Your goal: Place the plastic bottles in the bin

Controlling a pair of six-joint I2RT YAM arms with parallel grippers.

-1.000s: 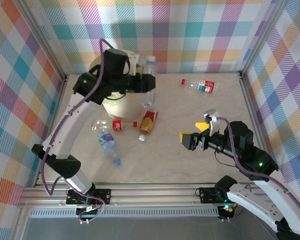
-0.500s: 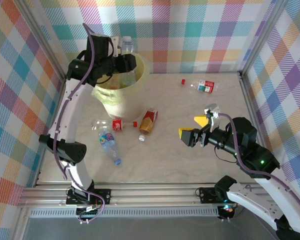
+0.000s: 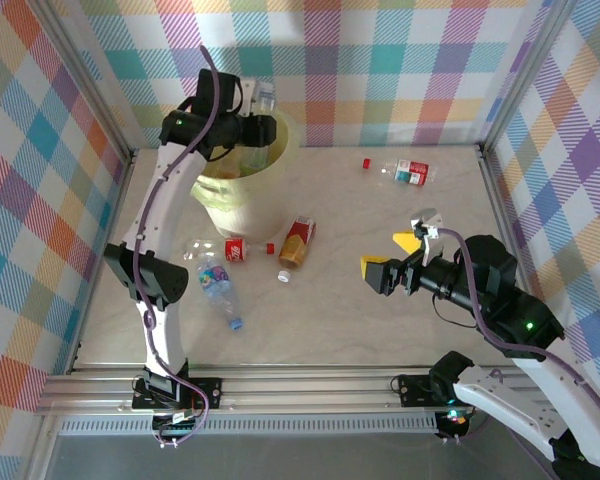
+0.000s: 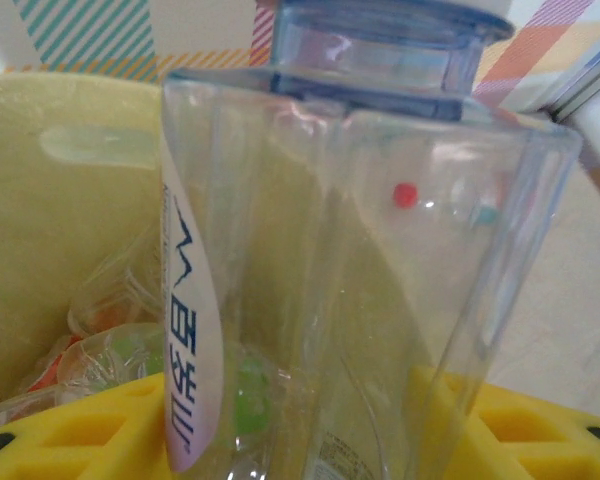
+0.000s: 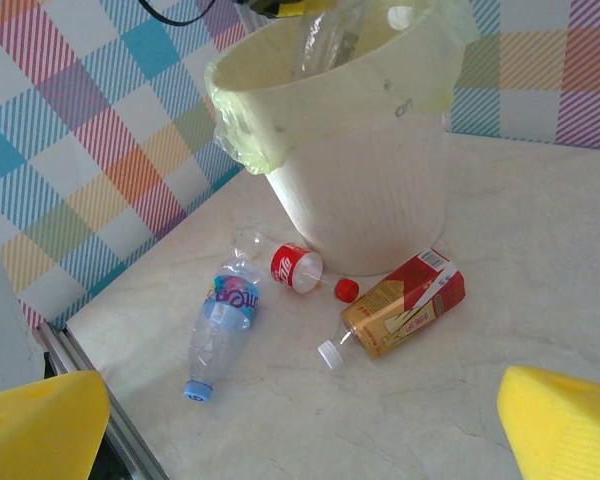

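Clamping a clear bottle (image 4: 360, 250) in the left gripper (image 3: 260, 130), low over the bin (image 3: 242, 205) and partly inside its rim, above what look like other bottles blurred at the bottom. Hanging over the table (image 3: 380, 330) well to the right with the right gripper (image 3: 391, 258), pads (image 5: 40, 425) spread wide on nothing. Lying near the bin's foot: a Coke bottle (image 3: 235, 249), a blue-label bottle (image 3: 215, 285), a brown bottle (image 3: 298, 243) with a white cap (image 3: 284, 276) just beside; by the back wall, a red-label bottle (image 3: 405, 172) and a red cap (image 3: 366, 162).

Illumination is bright and even; shadows are faint. In the left wrist view, the bottle (image 4: 380, 280) is soft-focused, with glare streaks.
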